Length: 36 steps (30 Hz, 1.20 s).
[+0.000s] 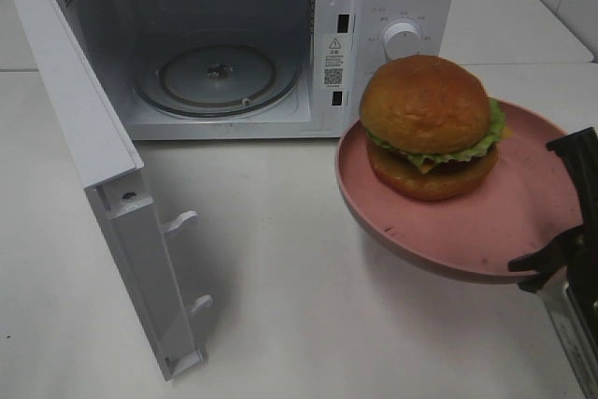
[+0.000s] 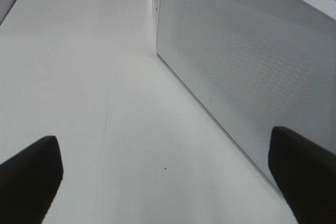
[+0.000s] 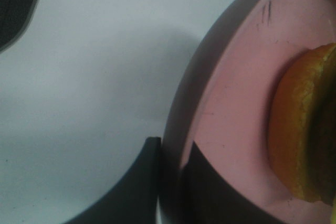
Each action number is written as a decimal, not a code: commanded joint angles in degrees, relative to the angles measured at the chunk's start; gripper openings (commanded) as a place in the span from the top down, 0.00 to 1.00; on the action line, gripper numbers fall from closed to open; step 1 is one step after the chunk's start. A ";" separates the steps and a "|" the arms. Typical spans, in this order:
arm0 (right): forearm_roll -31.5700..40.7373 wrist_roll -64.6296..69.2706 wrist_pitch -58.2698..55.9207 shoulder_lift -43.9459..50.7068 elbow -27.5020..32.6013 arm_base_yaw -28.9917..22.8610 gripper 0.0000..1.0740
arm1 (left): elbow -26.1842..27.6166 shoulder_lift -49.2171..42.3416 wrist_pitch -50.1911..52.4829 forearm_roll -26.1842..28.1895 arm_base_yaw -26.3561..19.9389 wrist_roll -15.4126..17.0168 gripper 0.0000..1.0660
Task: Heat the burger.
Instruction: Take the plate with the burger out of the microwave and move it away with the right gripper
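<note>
The right gripper (image 1: 551, 263), at the lower right of the high view, is pinching the near rim of the pink plate (image 1: 523, 221) with its jaws closed tightly on that edge, one finger (image 3: 131, 187) sitting under the rim and the other on top. The plate is casting a shadow on the white table (image 1: 280, 259). The burger (image 1: 432, 126) is sitting upright on the plate, right of center in the frame, just in front of the microwave's control knob (image 1: 403, 40). The microwave (image 1: 224, 53) is standing at the upper left with its door (image 1: 103, 175) swinging wide open, showing the glass turntable (image 1: 217, 74). The left gripper (image 2: 168, 177) is spreading its jaws fully, holding nothing, beside the door's perforated panel.
</note>
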<state>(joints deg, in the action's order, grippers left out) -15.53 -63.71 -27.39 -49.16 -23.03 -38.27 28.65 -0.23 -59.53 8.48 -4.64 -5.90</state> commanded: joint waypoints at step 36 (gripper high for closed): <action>-33.63 60.85 -24.98 0.57 -0.34 0.06 1.00 | -0.23 -1.20 0.06 0.57 -0.06 0.23 0.06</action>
<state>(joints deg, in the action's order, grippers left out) -44.00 -6.93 -50.48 -47.67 -23.03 -38.27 28.65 -0.23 -59.53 8.48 -4.64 -5.90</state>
